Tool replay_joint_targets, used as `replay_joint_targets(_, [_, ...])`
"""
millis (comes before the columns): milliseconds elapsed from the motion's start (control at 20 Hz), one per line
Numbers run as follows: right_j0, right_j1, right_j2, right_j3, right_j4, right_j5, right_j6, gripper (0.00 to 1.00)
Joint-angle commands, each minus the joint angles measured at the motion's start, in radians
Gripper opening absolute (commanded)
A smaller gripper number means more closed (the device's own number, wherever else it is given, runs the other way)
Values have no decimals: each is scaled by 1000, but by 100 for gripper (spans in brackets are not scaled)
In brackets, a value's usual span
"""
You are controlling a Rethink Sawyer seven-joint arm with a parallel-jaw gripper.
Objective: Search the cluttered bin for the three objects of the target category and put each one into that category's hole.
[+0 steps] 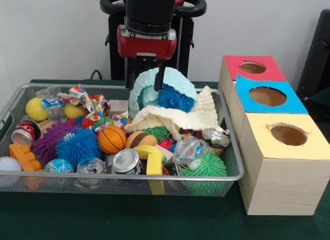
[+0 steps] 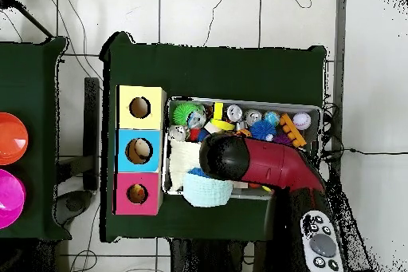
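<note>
Dark green tabletop, wire bin (image 1: 229, 175) heaped with toys. We judge the search step underway: the gripper (image 1: 159, 80) hangs above the bin's far side, one dark finger (image 1: 159, 77) reaching toward the mint crocheted cloth (image 1: 175, 81); it's open, but whether it's holding anything, we cannot tell. Blue spiky ball (image 1: 175, 99) sits just below the tip, fuzzy and soft-looking. Next needs a clean grasp, then a carry to a hole in the box row (image 1: 281, 162) beside.

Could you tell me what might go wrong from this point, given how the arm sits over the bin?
The pincer is close to the light blue cloth and blue spiky ball, so it may snag cloth rather than a target. The cream cloth drapes over other items, hiding what lies beneath. Lifting fabric could drag loose pieces over the wire bin's rim, as the pile rises above it.
</note>
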Motion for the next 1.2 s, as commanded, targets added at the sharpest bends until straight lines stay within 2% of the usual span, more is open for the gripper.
replay_joint_targets(50, [19, 52, 35, 68, 36, -57, 206, 100])
replay_joint_targets(950, [108, 45, 7, 78, 85, -81, 247, 100])
replay_joint_targets(1000, [112, 42, 5, 84, 83, -103, 239, 0])
replay_joint_targets(1200, [108, 43, 11, 97, 100, -103, 242, 0])
